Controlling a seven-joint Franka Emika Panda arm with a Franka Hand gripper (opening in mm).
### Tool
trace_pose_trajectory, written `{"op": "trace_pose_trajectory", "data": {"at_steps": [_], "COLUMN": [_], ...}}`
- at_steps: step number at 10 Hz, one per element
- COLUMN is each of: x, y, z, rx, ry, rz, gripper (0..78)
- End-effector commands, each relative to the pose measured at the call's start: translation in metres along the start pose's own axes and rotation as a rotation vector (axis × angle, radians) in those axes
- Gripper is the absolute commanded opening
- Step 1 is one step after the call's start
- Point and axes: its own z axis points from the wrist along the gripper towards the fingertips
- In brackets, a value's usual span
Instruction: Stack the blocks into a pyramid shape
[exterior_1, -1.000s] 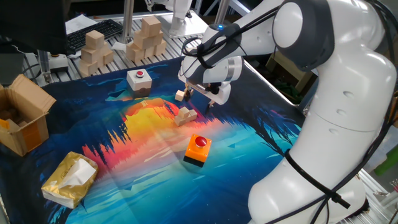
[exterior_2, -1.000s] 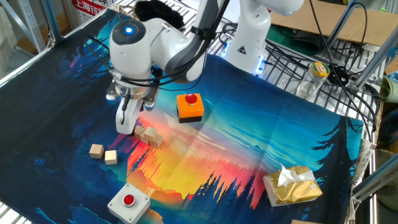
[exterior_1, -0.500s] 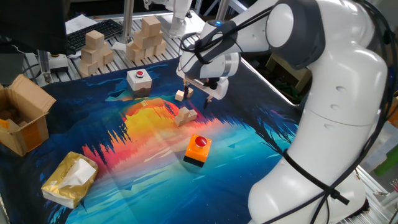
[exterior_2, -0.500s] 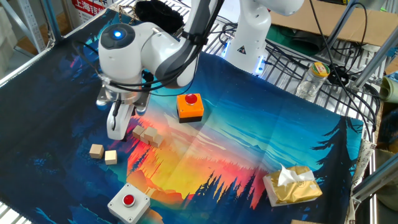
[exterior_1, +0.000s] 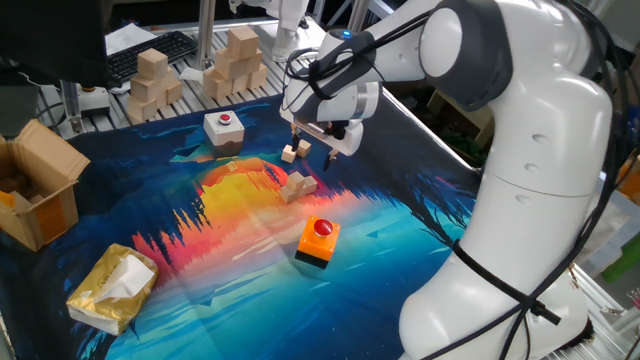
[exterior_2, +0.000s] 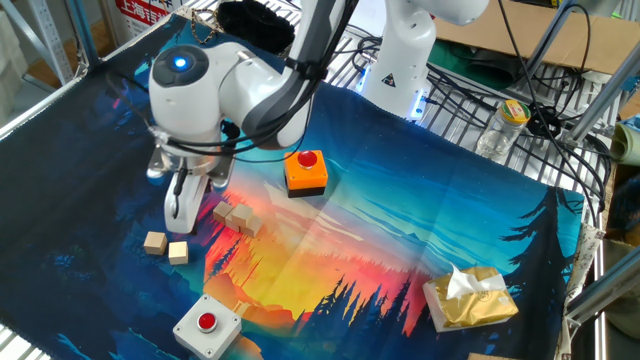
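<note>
White plastic fills the right half of one fixed view: the arm (exterior_1: 520, 180) arches over a worktop (exterior_1: 420, 230) draped in a dark blue, orange and pink printed cloth. Around it sit a cardboard box (exterior_1: 35, 190) at the left edge, a yellow tissue packet (exterior_1: 110, 290) at lower left, piles of larger pale wooden blocks (exterior_1: 195, 70) along the top, a white button box (exterior_1: 223, 127) and an orange button box (exterior_1: 318, 240) near centre.

The blocks are tiny tan cubes in two groups. A small cluster (exterior_2: 236, 217) lies just left of centre in the other fixed view, already pushed together, though I cannot tell whether any cube sits on another. Two loose cubes (exterior_2: 165, 246) lie side by side further left, near but apart from the cluster.

The main risk — judged from this layout — is a descent slightly off line: a fingertip landing on a loose cube would skid it across the cloth, and a low sweep back could knock the cluster apart.

The end effector (exterior_2: 181, 213) hangs just above the cloth between cluster and loose pair, touching neither. Its fingers point down and are fully open with nothing between them.
</note>
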Motion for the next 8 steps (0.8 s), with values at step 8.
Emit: {"op": "trace_pose_trajectory", "data": {"at_steps": [8], "x": [-0.021], "y": [0.035], "z": [0.012], "rx": [-0.019], "ry": [0.006], "rz": [-0.075], "gripper": [77.5]}}
